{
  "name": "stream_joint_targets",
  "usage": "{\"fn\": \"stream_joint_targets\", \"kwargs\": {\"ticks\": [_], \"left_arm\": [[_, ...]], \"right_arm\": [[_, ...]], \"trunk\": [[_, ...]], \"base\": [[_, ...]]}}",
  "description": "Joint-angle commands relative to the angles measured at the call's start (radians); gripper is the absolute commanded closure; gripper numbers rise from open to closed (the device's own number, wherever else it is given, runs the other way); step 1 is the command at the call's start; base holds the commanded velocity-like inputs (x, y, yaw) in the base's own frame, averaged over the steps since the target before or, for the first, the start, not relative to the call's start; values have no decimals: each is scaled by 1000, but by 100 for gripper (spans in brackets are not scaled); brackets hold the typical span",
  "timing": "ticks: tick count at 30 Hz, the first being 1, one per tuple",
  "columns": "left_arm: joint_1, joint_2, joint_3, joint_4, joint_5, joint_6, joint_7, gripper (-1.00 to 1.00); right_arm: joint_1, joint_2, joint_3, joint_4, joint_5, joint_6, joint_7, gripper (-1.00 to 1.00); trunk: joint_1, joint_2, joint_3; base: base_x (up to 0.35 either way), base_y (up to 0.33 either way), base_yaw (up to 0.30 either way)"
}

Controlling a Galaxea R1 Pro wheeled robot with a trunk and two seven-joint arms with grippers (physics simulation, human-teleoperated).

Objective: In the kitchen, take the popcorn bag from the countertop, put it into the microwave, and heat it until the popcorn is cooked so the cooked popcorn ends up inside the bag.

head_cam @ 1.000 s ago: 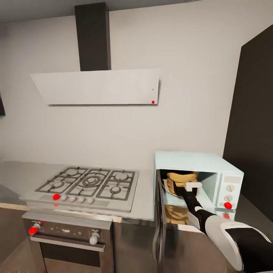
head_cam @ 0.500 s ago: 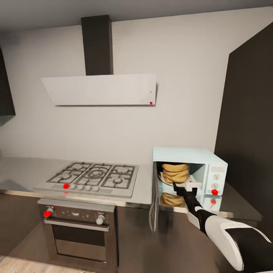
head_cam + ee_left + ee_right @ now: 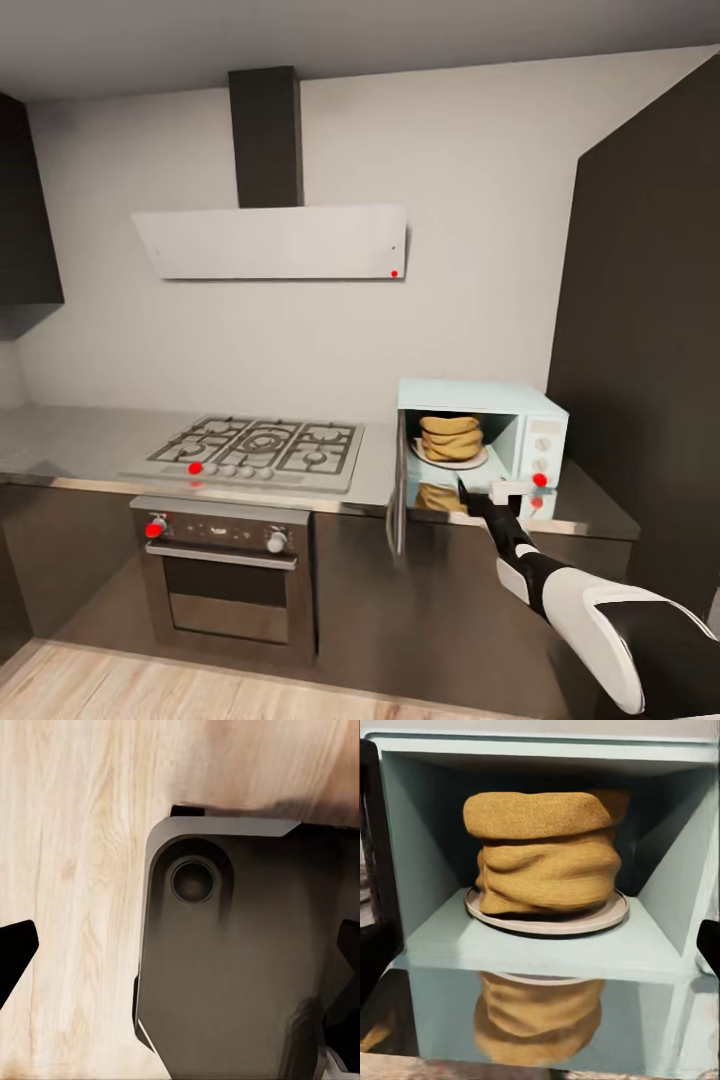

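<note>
Head view is showing the microwave door hanging open at the left, the popcorn bag sitting inside on the turntable plate, and the right gripper, jaws spread and empty, risking missing the door.

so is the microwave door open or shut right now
Open. The microwave door is swung out to the side, and the popcorn bag sits in plain view on the turntable plate inside.
</note>
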Motion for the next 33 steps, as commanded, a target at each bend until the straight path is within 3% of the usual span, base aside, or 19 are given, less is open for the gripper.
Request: {"fn": "stream_joint_targets", "kwargs": {"ticks": [1, 4, 7, 10, 11, 13, 16, 21, 23, 25, 28, 33], "left_arm": [[0, 0, 8, -1, 1, 4, 1, -100], [0, 0, 9, -1, 1, 8, 1, -100], [0, 1, 9, -1, 1, 9, 1, -100], [0, 2, 9, -1, 1, 9, 1, -100], [0, 2, 9, -1, 1, 9, 1, -100], [0, 2, 9, -1, 1, 9, 1, -100], [0, 2, 9, -1, 1, 9, 1, -100], [0, 2, 9, -1, 1, 9, 1, -100], [0, 2, 9, -1, 1, 9, 1, -100], [0, 2, 9, -1, 1, 9, 1, -100], [0, 2, 9, -1, 1, 9, 1, -100], [0, 2, 9, -1, 1, 8, 1, -100]], "right_arm": [[-2, -1, 7, 4, -6, -6, -1, -100], [-2, -28, 7, 4, -6, -1, 3, -100], [41, -38, 7, 5, -6, 44, 30, -100], [130, -41, 7, 6, -6, 63, 36, -100], [206, -55, 7, 6, -6, 65, 38, -100], [249, -62, 7, 6, -6, 66, 42, -100], [368, -66, 7, 6, -6, 69, 77, -100], [550, -52, 9, 6, -6, 83, 110, -100], [621, -26, 9, 6, -6, 172, 114, -100], [668, -13, 9, 6, -6, 285, 114, -100], [723, -1, 9, 7, -6, 377, 111, -100], [802, 6, 9, 8, -6, 400, 24, -100]], "trunk": [[0, -1, -2], [0, -1, -2], [0, -1, -2], [0, -1, -2], [0, -1, -2], [0, -1, -2], [0, -1, -2], [0, -1, -2], [0, -1, -2], [0, -1, -2], [0, -1, -3], [0, -1, -10]], "base": [[-338, 0, 0], [-338, 0, 0], [-338, 0, 0], [-338, 0, 0], [-318, 0, 0], [-205, 0, 0], [-55, 0, 0], [-7, 0, 0], [0, 0, 0], [0, 0, 0], [0, 0, 0], [0, 0, -22]]}}
